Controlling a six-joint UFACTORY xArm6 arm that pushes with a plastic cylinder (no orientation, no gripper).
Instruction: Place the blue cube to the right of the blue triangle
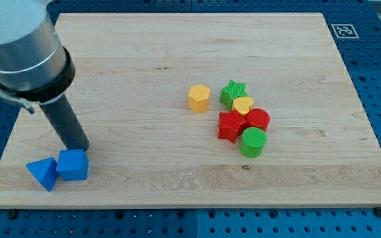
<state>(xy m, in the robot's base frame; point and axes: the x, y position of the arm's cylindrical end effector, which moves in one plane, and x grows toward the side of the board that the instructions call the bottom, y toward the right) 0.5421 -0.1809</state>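
Note:
The blue cube sits near the view's bottom left corner of the wooden board. The blue triangle lies right beside it on its left, touching it. My tip rests on the board just above the cube's top right corner, at or very close to the cube. The dark rod rises from there up and left to the grey arm body at the view's top left.
A cluster of blocks lies right of centre: a yellow hexagon, a green star, a yellow heart, a red star, a red cylinder and a green cylinder. The board's bottom edge runs just below the blue blocks.

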